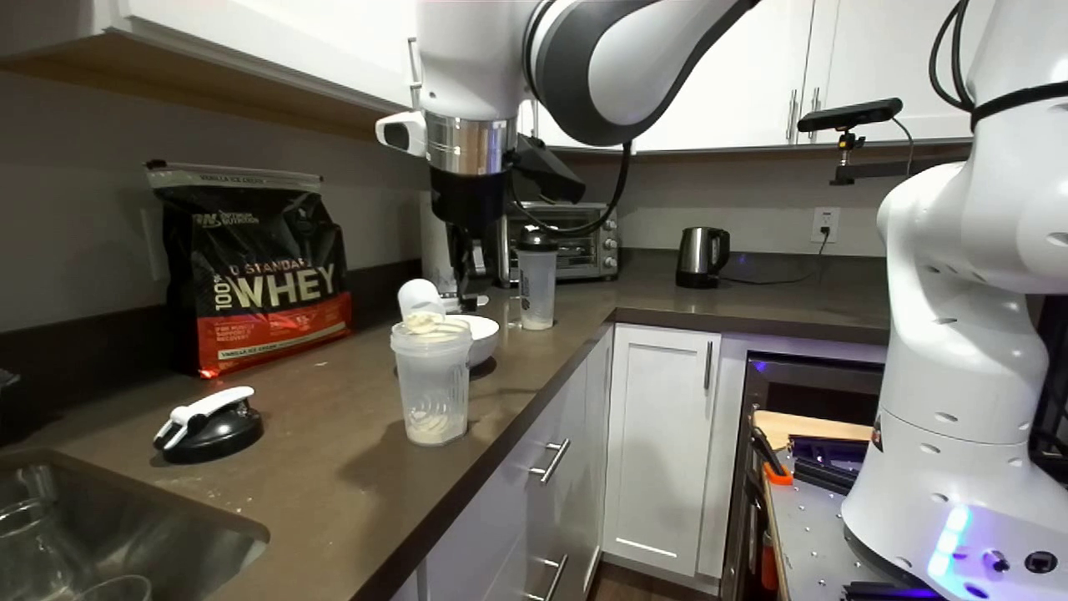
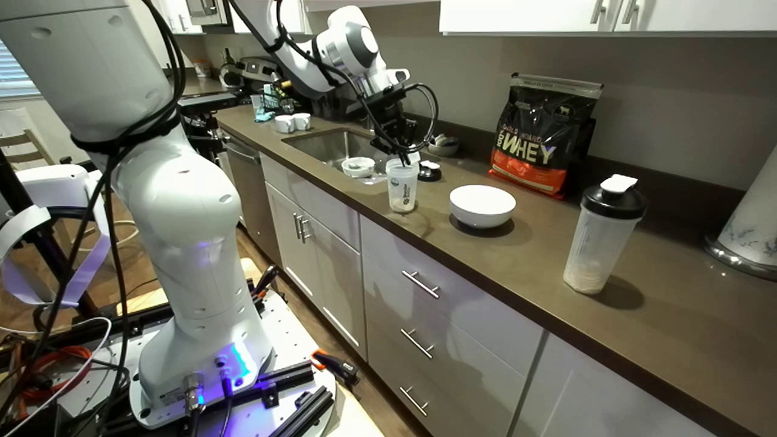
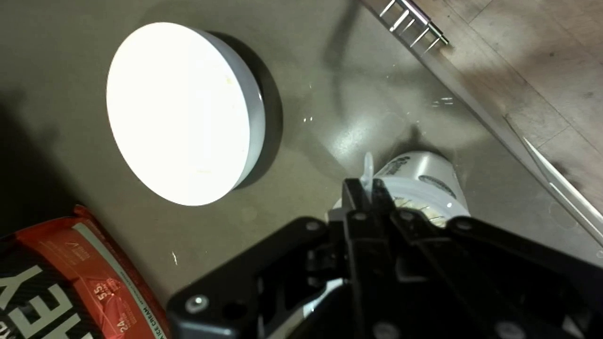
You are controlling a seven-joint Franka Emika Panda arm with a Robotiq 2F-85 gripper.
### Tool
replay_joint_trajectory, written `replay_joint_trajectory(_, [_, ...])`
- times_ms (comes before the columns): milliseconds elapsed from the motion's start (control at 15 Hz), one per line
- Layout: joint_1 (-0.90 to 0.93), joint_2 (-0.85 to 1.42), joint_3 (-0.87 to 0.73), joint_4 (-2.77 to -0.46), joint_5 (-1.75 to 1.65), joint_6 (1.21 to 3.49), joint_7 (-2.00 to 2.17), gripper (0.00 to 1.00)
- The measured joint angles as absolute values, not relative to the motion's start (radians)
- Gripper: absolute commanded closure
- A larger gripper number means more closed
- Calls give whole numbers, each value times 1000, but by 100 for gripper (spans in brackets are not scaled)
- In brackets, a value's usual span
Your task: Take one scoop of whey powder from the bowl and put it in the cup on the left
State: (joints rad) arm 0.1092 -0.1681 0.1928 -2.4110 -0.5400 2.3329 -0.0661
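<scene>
The pale scoop point(image 1: 420, 298) is tilted mouth-down over the clear cup point(image 1: 431, 384), with cream powder point(image 1: 425, 324) just below it at the cup's rim. Powder also lies at the cup's bottom. My gripper point(image 1: 469, 304) is shut on the scoop's handle, whose tip point(image 3: 368, 169) sticks out between the fingertips in the wrist view point(image 3: 366, 193); the fingers hide most of the scoop there. The cup also shows in an exterior view point(image 2: 402, 191) and in the wrist view point(image 3: 419, 172). The white bowl point(image 2: 482, 207) stands beside the cup; its inside is washed out in the wrist view point(image 3: 256, 117).
A black and red whey bag point(image 1: 259, 275) stands against the wall. A black lid point(image 1: 213, 430) lies near the sink point(image 1: 192, 509). A lidded shaker point(image 2: 604, 237) stands beyond the bowl. The counter's front edge point(image 3: 476, 110) runs close to the cup.
</scene>
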Motion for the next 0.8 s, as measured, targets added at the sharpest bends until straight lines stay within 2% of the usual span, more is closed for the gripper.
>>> replay_joint_trajectory(800, [109, -197, 194, -2416, -618, 2354, -32, 99])
